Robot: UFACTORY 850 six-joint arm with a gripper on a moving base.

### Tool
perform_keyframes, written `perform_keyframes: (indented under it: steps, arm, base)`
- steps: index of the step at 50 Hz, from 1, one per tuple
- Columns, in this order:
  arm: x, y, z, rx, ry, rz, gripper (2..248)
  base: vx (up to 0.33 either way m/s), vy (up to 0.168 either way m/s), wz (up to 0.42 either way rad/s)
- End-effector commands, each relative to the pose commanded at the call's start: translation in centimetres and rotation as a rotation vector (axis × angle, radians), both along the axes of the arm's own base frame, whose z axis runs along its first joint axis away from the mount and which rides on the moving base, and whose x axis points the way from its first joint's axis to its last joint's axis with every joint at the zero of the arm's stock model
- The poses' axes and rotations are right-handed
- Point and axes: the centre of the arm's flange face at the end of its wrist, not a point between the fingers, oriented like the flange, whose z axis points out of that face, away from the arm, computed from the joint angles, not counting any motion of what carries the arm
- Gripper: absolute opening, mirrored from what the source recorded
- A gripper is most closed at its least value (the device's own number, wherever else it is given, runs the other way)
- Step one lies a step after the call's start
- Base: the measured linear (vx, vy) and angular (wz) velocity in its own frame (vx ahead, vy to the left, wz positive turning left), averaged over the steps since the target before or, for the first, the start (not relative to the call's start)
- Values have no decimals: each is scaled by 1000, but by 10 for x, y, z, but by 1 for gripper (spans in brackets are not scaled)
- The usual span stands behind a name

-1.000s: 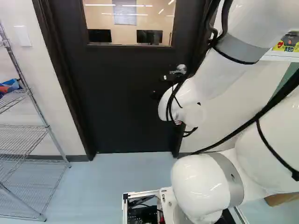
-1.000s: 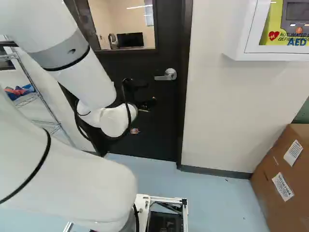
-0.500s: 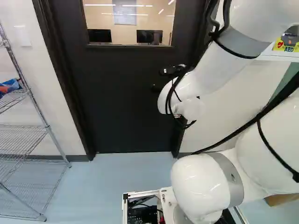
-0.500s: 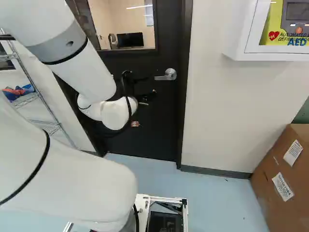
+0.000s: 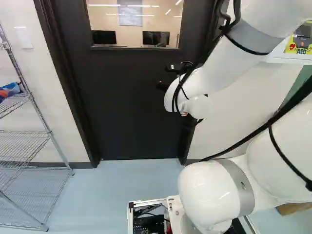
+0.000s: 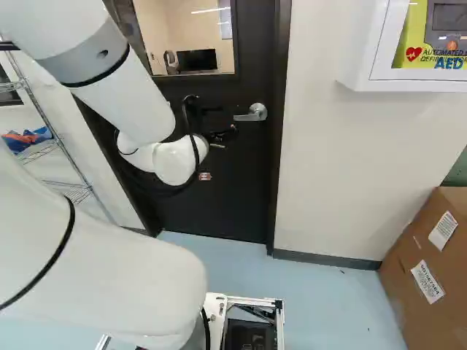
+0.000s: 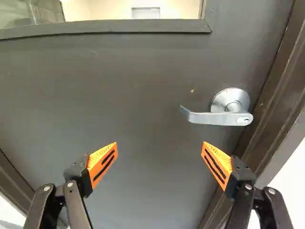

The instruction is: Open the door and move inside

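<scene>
In the right base view my gripper is a dark shape before the door, just beside and slightly below the silver lever handle. Wide apart, with nothing between them, stand the orange-padded fingers of the gripper in the wrist view. The lever handle lies ahead of them, off toward the finger on the door frame's side, horizontal and untouched. The dark door is closed in its frame and has a window in its upper part. From the left base camera, the arm hides the handle.
Brown door frame runs close beside the handle. A wire shelf rack stands by the wall at the left of the left base view. A white AED cabinet hangs right of the door, above a large cardboard box.
The arm's wrist and gripper have risen along the door, bringing the gripper closer to the handle's height. The base and the door have not moved.
</scene>
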Motion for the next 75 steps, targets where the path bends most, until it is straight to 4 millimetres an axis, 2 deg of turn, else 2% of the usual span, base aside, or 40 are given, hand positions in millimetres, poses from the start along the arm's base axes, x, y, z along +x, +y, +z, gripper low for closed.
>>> perform_keyframes:
  steps: [34, 54, 66, 75]
  arm:
    - [27, 0, 37, 0, -75, 0, 247]
    - [51, 0, 55, 0, -76, 0, 247]
    - [61, 0, 57, 0, -56, 0, 247]
    - [69, 0, 51, 0, -38, 0, 247]
  base:
    - [0, 0, 0]
    - [0, 0, 0]
    - [0, 0, 0]
    - [0, 0, 0]
